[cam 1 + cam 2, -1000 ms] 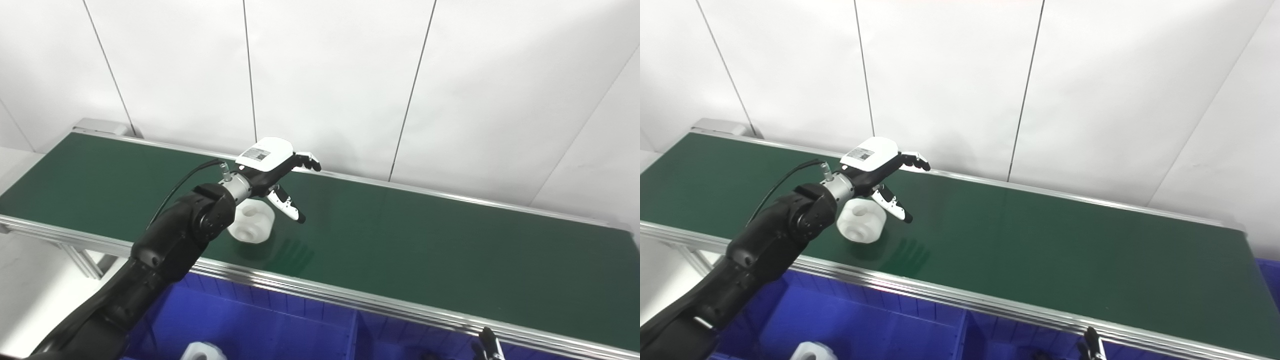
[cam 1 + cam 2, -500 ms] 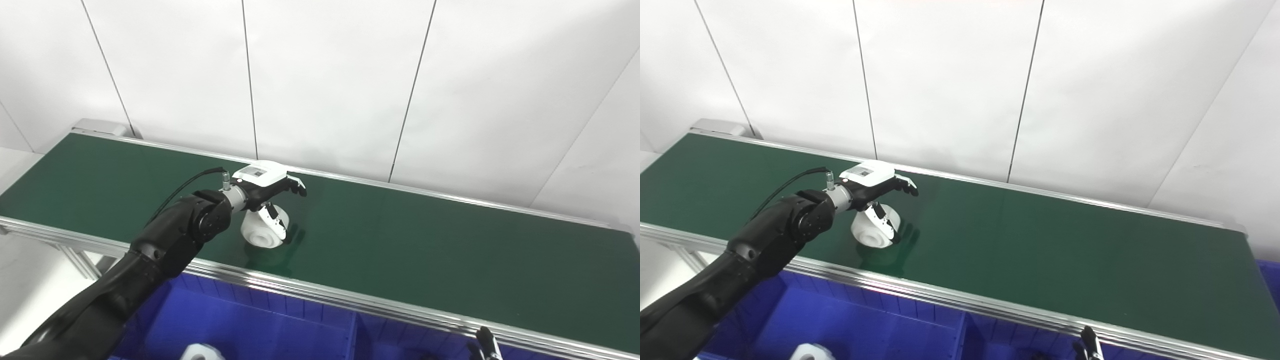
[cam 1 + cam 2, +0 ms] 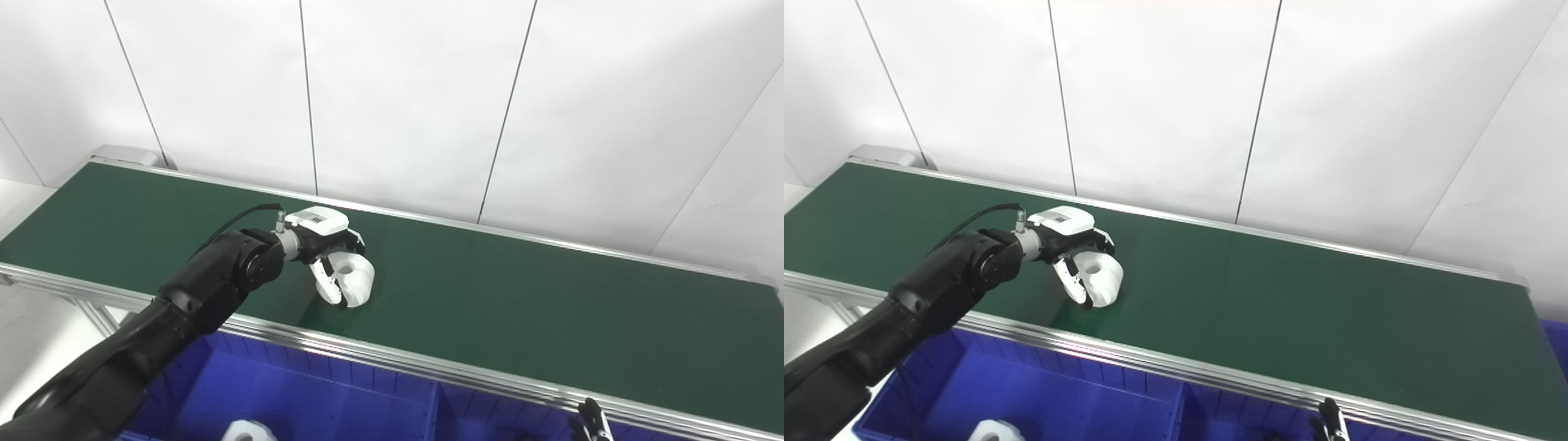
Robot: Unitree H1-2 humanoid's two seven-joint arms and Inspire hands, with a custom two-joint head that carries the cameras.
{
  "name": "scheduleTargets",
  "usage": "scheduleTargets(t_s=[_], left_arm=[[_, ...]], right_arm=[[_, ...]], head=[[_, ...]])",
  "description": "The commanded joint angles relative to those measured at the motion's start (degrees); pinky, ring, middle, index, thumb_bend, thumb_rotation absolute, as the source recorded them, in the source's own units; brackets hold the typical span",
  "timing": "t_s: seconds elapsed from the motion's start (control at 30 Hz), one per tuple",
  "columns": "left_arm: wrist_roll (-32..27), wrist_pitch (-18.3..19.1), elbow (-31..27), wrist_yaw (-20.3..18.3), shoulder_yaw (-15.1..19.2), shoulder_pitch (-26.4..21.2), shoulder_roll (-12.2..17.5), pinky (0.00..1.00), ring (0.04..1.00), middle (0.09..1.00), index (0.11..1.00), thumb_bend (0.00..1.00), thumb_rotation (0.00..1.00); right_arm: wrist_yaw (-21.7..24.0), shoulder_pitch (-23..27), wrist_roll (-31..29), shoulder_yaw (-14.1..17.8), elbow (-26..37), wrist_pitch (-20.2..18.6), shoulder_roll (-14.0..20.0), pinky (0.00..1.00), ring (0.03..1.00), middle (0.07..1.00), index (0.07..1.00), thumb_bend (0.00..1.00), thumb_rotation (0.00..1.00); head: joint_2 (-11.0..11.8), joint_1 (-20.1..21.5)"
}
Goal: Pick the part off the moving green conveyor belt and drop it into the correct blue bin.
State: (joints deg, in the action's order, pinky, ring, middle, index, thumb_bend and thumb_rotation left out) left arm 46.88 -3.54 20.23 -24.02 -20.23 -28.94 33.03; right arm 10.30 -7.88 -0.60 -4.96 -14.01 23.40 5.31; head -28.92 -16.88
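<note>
A white round part with a hole (image 3: 357, 282) lies on the green conveyor belt (image 3: 551, 306), near its front edge. My left hand (image 3: 324, 239) reaches over it from the left. Its fingers curl over the top of the part and the thumb (image 3: 323, 285) presses its near side, so the hand is closed around it. The part also shows in the right eye view (image 3: 1102, 278), resting on the belt. Only the fingertips of my right hand (image 3: 591, 421) show at the bottom edge, low in front of the belt.
Blue bins (image 3: 318, 398) stand below the belt's front rail, split by a divider (image 3: 432, 407). Another white part (image 3: 246, 432) lies in the left bin. A white panelled wall runs behind the belt.
The part has travelled right along the belt. My left hand came down from above it, let it travel into its grasp, and closed its fingers and thumb around it.
</note>
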Motion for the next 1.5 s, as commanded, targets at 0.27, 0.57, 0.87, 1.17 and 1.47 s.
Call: scheduleTargets(t_s=[0.27,0.57,0.87,1.17,1.47], left_arm=[[-0.7,-8.1,8.3,28.9,2.5,3.0,-5.8,0.47,0.456,0.485,0.503,0.54,0.01],[-12.0,-10.2,12.5,36.5,8.2,7.1,-16.0,0.35,0.431,0.485,0.489,0.52,0.0],[-12.1,-11.8,9.4,36.8,7.4,8.9,-15.2,0.37,0.444,0.496,0.479,0.52,0.0],[-15.8,-13.2,-6.1,28.7,9.1,12.1,-8.8,0.39,0.445,0.483,0.487,0.52,0.0],[-5.4,-14.9,-27.8,22.9,8.8,22.9,0.7,0.39,0.372,0.426,0.519,0.52,0.0]], right_arm=[[-1.3,-0.6,1.5,-0.5,3.5,2.4,-0.6,0.93,0.936,0.971,1.0,0.89,1.0],[-1.4,-1.1,1.9,-1.3,5.1,1.9,-0.7,0.93,0.936,0.974,1.0,0.87,1.0],[-1.9,-1.0,2.0,-1.7,5.4,1.8,-1.0,0.93,0.94,0.971,1.0,0.86,0.99],[-1.5,-0.9,1.5,-2.2,6.4,0.8,-0.7,0.94,0.947,0.978,1.0,0.87,0.98],[-1.2,-1.0,0.6,-1.9,8.7,-1.3,-0.1,0.93,0.94,0.971,1.0,0.85,0.95]], head=[[-0.5,0.6],[-1.0,1.1],[-1.2,1.3],[-3.4,1.5],[-7.1,0.6]])
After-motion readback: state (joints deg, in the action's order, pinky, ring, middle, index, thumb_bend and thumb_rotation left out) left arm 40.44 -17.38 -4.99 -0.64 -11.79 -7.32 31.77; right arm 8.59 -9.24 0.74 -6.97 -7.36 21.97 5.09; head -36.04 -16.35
